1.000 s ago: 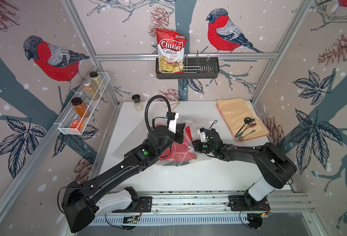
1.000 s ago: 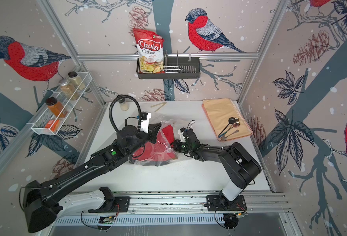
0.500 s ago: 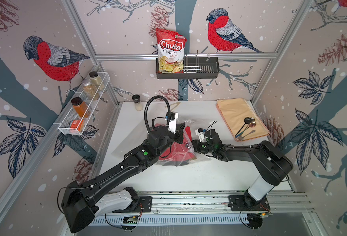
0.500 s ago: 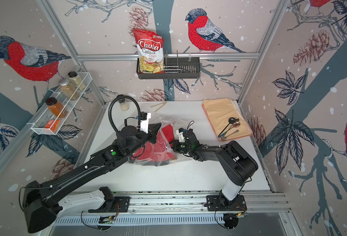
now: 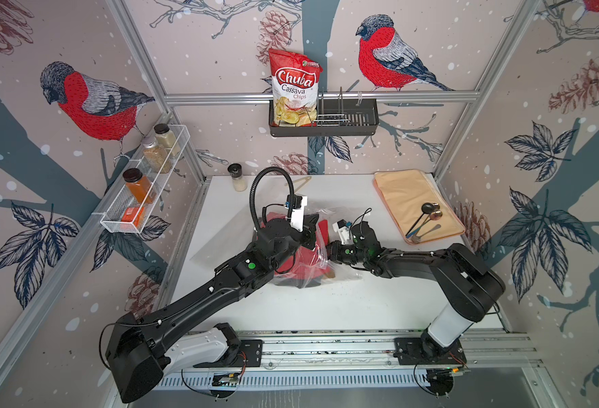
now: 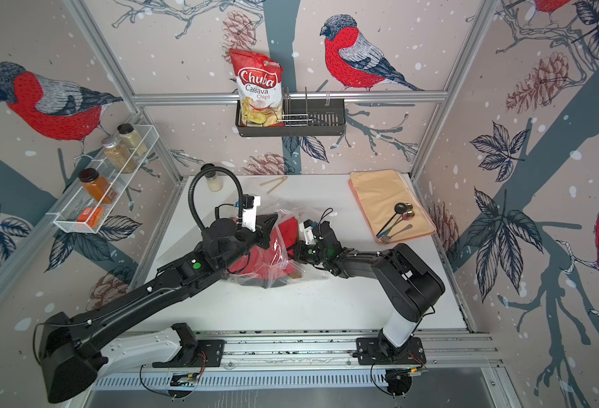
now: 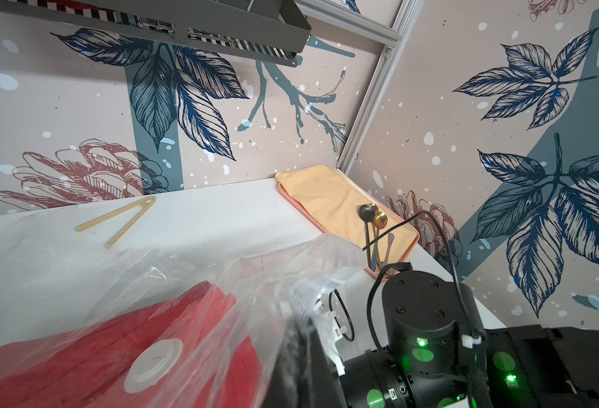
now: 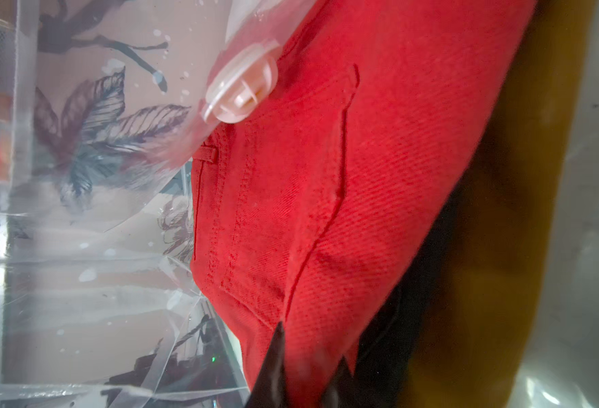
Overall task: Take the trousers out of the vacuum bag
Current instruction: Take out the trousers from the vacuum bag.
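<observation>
The vacuum bag (image 5: 322, 243) (image 6: 279, 249), clear and crinkly, lies mid-table with its white valve (image 7: 153, 364) (image 8: 241, 88) on the upper film. Inside lie the trousers: red (image 5: 303, 259) (image 8: 379, 176) on top, black (image 8: 442, 282) and mustard (image 8: 538, 212) beneath. My left gripper (image 5: 311, 229) (image 6: 269, 224) (image 7: 292, 353) is shut on the bag's upper film, lifting it. Reaching into the bag mouth from the right, my right gripper (image 5: 328, 249) (image 6: 292, 251) (image 8: 308, 364) is shut on the edge of the red trousers.
A peach mat (image 5: 407, 197) with spoons (image 5: 428, 216) lies at the back right. Wooden tongs (image 5: 299, 181) and a spice jar (image 5: 237, 176) sit by the back wall. A wall basket (image 5: 347, 122) holds a chips bag (image 5: 294, 88). A wire shelf (image 5: 142, 201) hangs on the left wall.
My right gripper has pushed a little leftward into the bag mouth and closed on the red cloth. The left arm has held still with the film.
</observation>
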Robot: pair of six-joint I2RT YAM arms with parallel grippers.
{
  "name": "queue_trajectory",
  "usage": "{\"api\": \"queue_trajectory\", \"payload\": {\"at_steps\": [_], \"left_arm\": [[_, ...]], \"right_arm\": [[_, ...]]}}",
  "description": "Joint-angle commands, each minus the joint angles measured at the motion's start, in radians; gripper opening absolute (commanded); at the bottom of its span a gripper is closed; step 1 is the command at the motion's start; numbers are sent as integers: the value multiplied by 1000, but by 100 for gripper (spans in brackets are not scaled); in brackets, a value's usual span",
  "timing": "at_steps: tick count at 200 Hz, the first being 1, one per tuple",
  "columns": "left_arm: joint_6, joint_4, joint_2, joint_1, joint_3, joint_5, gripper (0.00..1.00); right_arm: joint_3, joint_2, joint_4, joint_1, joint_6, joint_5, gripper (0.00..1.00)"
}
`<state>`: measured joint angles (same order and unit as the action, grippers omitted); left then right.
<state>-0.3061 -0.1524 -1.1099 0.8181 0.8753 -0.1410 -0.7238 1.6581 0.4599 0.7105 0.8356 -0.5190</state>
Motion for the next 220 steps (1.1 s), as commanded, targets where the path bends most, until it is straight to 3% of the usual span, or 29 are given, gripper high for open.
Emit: {"api": "queue_trajectory", "payload": {"at_steps": [1,15,61,149,220], "left_arm": [[8,-67,-1,-2,-1,-11,0],[8,-70,-3,-2,-3,-11,0],[11,-83,-13,-2,-4,-26,0],[9,-70,-95,-36,83,-66,0],[-17,-73,-149,-104,108,42,0]], "right_arm": [[-15,-47,-99,3,-66,43,6],[-15,-75,-118,1,-75,49,0],[-46,-152,-195,-5,-103,59,0],[-239,-344,-536,-6,-208,177,0],[-417,-445,-785,-17,-266,305,0]]}}
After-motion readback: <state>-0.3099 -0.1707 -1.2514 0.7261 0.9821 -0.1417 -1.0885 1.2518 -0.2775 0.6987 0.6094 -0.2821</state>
